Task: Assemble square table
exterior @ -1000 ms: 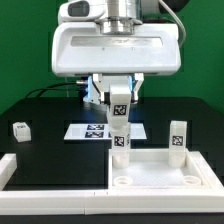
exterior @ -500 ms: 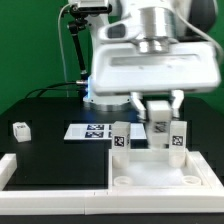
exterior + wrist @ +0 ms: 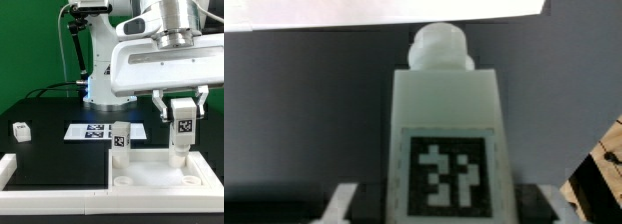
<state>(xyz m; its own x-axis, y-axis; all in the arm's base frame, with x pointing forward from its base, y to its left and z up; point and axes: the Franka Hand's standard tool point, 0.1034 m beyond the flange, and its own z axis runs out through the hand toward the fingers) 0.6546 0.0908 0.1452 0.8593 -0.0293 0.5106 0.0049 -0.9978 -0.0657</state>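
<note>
The white square table top (image 3: pixel 160 172) lies at the front on the exterior view's right, rim up, with round sockets at its corners. One tagged white leg (image 3: pixel 120 140) stands upright at its far left corner. My gripper (image 3: pixel 181 112) is shut on another tagged leg (image 3: pixel 183 127) and holds it upright over the top's near right corner. In the wrist view this leg (image 3: pixel 450 110) fills the middle between my fingers (image 3: pixel 345 200), its round peg pointing away. My gripper (image 3: pixel 450 205) sits high on the leg. A third leg (image 3: pixel 20 129) lies on the dark table at the exterior view's left.
The marker board (image 3: pixel 92 131) lies flat behind the table top. White border rails (image 3: pixel 50 172) run along the front and the exterior view's left. The arm's base (image 3: pixel 100 60) and cables stand at the back.
My gripper has carried the held leg from over the far left corner to over the near right corner. It now covers a leg that stood at the far right corner. The standing left leg is unmoved.
</note>
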